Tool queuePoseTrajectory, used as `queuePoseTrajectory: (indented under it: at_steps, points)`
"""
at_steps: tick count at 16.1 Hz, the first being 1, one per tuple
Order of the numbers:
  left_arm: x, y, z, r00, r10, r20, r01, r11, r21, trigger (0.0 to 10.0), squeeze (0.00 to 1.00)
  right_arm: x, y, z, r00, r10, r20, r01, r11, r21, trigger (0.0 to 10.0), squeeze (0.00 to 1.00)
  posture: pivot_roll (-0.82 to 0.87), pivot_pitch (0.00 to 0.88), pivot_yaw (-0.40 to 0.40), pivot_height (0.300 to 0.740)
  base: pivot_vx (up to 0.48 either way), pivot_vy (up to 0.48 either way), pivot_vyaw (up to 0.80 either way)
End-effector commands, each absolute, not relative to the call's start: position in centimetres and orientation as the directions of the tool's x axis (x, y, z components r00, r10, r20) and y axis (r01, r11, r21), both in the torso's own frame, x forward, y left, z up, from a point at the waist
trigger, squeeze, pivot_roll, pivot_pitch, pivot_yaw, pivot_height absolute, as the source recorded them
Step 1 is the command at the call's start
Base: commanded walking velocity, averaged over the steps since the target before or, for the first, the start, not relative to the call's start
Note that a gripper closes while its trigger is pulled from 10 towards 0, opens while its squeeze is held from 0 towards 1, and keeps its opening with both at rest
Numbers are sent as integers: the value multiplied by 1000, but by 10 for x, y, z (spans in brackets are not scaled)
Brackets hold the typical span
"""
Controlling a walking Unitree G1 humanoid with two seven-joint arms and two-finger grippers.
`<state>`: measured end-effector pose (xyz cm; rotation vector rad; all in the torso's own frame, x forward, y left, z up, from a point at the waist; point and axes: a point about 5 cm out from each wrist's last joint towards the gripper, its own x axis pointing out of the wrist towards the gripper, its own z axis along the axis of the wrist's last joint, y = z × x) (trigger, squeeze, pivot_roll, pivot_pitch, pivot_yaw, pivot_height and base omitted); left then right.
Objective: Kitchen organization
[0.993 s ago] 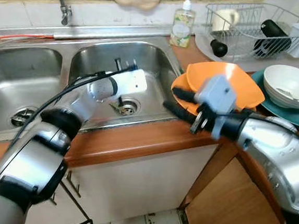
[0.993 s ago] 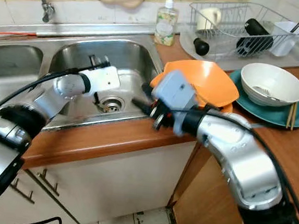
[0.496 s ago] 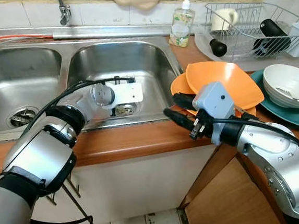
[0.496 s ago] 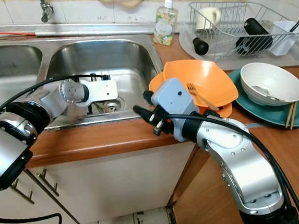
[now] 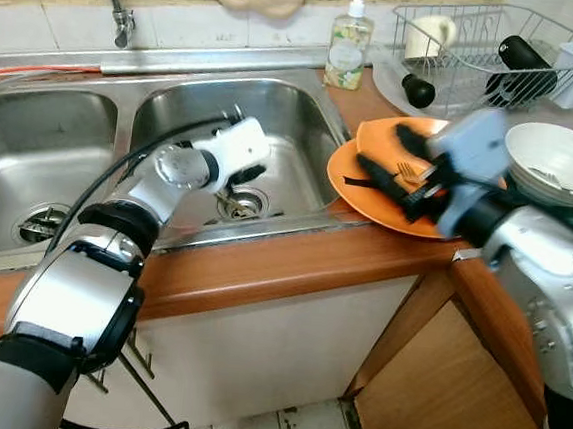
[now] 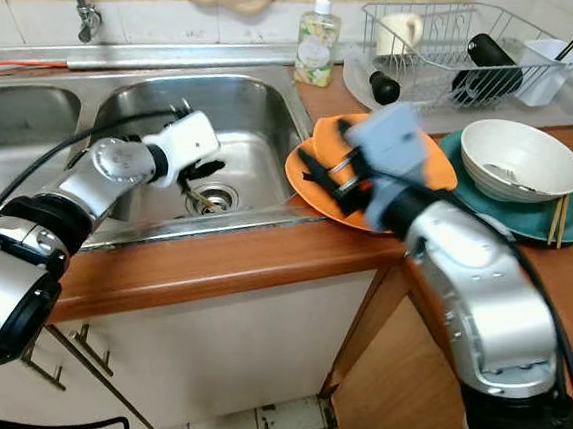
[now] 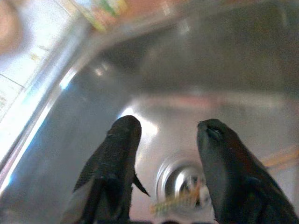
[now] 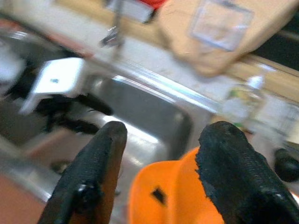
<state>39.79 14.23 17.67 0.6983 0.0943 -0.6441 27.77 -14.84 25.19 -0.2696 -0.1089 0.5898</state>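
Left gripper, centre of the left eye view, reaches down into the right sink basin with fingers spread and nothing held, aimed at the drain, probably to clear the debris lying there. Right gripper, right of centre, hovers over the stacked orange plates on the counter edge, fingers wide apart and empty, likely lining up on the fork resting on them. White bowl on teal plate and dish rack wait at upper right.
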Motion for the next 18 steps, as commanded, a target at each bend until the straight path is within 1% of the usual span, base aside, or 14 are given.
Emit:
queuePoseTrajectory:
  at_steps: [1, 2, 3, 4, 5, 6, 8, 9, 10, 12, 13, 14, 15, 18]
  points:
    - [396, 146, 185, 803, -561, -200, 569, 622, 538, 10000, 1000, 279, -159, 255, 866, 497, 56, -471, 847, -248, 10000, 1000, -56, 0, 61, 740, 0, 0, 0]
    - [391, 147, 190, 788, -604, -116, 576, 658, 484, 10000, 1000, 278, -166, 254, 881, 469, 61, -444, 865, -232, 10000, 1000, -55, 0, 65, 740, 0, 0, 0]
    - [388, 148, 192, 778, -624, -80, 583, 667, 464, 10000, 1000, 277, -168, 254, 884, 463, 59, -439, 868, -231, 10000, 1000, -55, 0, 65, 740, 0, 0, 0]
    - [384, 149, 195, 768, -639, -41, 591, 683, 429, 10000, 110, 276, -171, 252, 892, 449, 51, -428, 876, -221, 10000, 1000, -55, 0, 67, 740, 0, 0, 0]
    - [371, 154, 201, 742, -670, 36, 616, 701, 361, 10000, 0, 273, -180, 249, 906, 423, 30, -409, 890, -201, 10000, 1000, -55, 0, 69, 740, 0, 0, 0]
    - [359, 156, 205, 721, -687, 84, 636, 706, 312, 10000, 0, 271, -188, 246, 918, 395, 21, -384, 903, -192, 10000, 1000, -55, 0, 69, 740, 0, 0, 0]
    - [343, 155, 209, 687, -719, 110, 673, 685, 278, 10000, 0, 268, -195, 241, 930, 368, 3, -363, 920, -147, 10000, 1000, -56, 0, 73, 740, 0, 0, 0]
    - [339, 154, 209, 674, -730, 108, 688, 675, 268, 10000, 0, 267, -196, 240, 928, 373, -8, -370, 918, -141, 10000, 325, -56, 0, 74, 740, 0, 0, 0]
    - [327, 150, 204, 633, -771, 76, 736, 629, 252, 10000, 0, 263, -197, 233, 916, 399, -53, -402, 906, -135, 10000, 0, -56, 0, 75, 740, 0, 0, 0]
    - [309, 145, 200, 587, -808, 40, 788, 582, 198, 10000, 0, 257, -195, 225, 892, 442, -97, -451, 885, -114, 10000, 0, -56, 0, 76, 740, 0, 0, 0]
    - [301, 141, 199, 559, -828, 28, 815, 556, 165, 10000, 0, 254, -194, 220, 882, 453, -126, -466, 878, -105, 6000, 0, -56, 0, 76, 740, 0, 0, 0]
    - [299, 139, 198, 552, -833, 25, 821, 549, 157, 10000, 0, 253, -195, 217, 884, 448, -134, -462, 882, -100, 3725, 0, -56, 0, 76, 740, 0, 0, 0]
    - [295, 137, 197, 548, -836, 19, 826, 545, 145, 10000, 0, 253, -196, 216, 889, 435, -140, -449, 889, -91, 2000, 0, -56, 0, 76, 740, 0, 0, 0]
    - [283, 134, 198, 542, -840, 13, 835, 540, 101, 10000, 0, 252, -204, 213, 902, 405, -148, -417, 907, -62, 1804, 0, -59, 0, 76, 740, 0, 0, 0]
